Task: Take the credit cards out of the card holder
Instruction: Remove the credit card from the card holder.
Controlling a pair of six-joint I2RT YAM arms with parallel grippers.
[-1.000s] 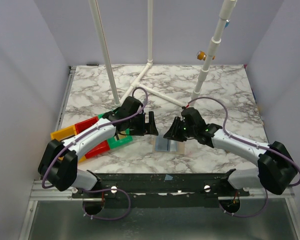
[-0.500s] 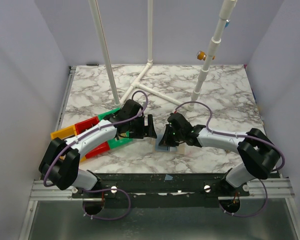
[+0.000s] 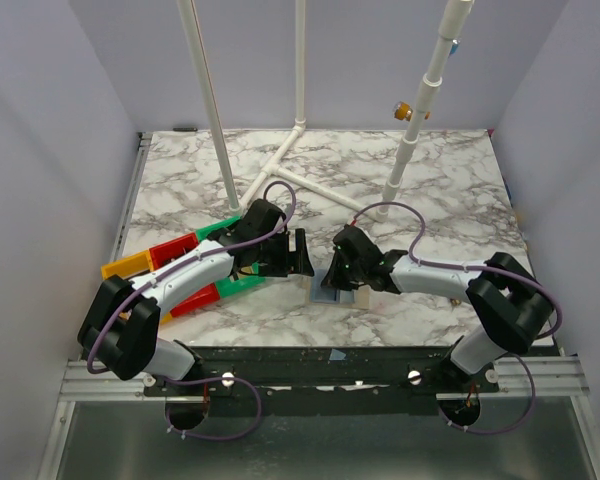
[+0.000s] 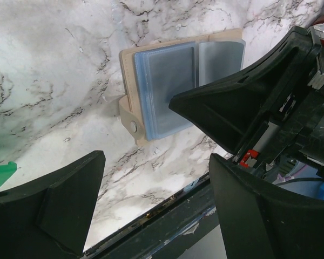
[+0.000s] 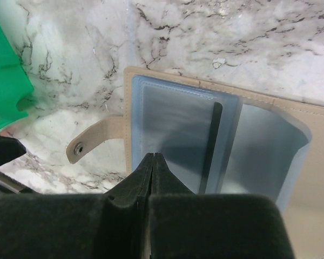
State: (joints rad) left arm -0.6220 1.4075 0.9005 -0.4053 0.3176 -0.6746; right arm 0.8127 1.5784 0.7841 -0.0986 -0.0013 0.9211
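The card holder [image 3: 336,293] lies open on the marble near the front edge, between the two grippers. It is beige with pale blue-grey clear sleeves and a snap tab [image 5: 89,141]. It also shows in the left wrist view [image 4: 164,86] and the right wrist view [image 5: 175,121]. My right gripper [image 5: 153,156] is shut, its tips over the left sleeve, with nothing visible between them. A thin dark strip [image 5: 210,145] stands at the sleeves' fold. No credit card shows distinctly. My left gripper [image 4: 156,159] is open and empty, just left of the holder.
Yellow, red and green open bins [image 3: 180,262] lie under the left arm; a green corner shows in the right wrist view [image 5: 5,81]. White pipe stands [image 3: 300,150] rise at the back. The black front rail [image 3: 300,362] runs just below the holder.
My right arm has swung left and its shut gripper has come down over the card holder. The left arm has barely moved.
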